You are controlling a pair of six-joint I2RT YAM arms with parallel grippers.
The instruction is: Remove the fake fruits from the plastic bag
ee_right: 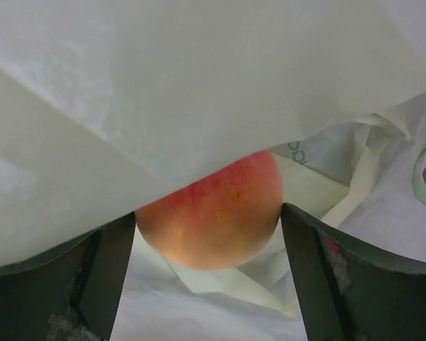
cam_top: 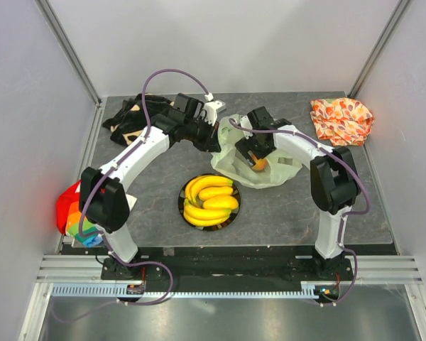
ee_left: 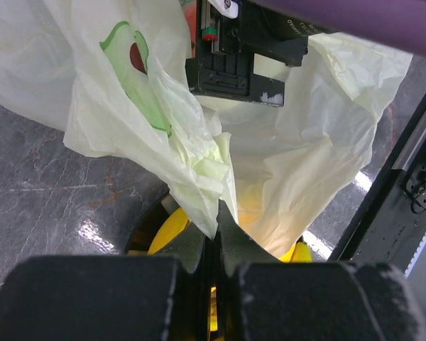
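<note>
The pale yellow-green plastic bag [cam_top: 270, 169] lies crumpled right of the table's centre. My left gripper [cam_top: 216, 141] is shut on the bag's left edge; in the left wrist view the jaws [ee_left: 217, 222] pinch a fold of the bag [ee_left: 298, 135] and hold it up. My right gripper [cam_top: 255, 160] reaches into the bag's mouth and is closing on the small orange-pink peach [cam_top: 260, 165]. In the right wrist view the peach [ee_right: 216, 213] sits between both fingers [ee_right: 309, 263], with bag film [ee_right: 163, 92] draped over its top. Yellow banana bunches [cam_top: 210, 201] lie on a black plate [cam_top: 182, 202] and show under the left gripper [ee_left: 167, 231].
An orange leaf-patterned cloth [cam_top: 342, 119] lies at the back right corner. A black cloth [cam_top: 131, 117] lies at the back left. A red and multicoloured object [cam_top: 74, 211] sits off the table's left edge. The right arm's wrist [ee_left: 241, 60] shows close ahead in the left wrist view.
</note>
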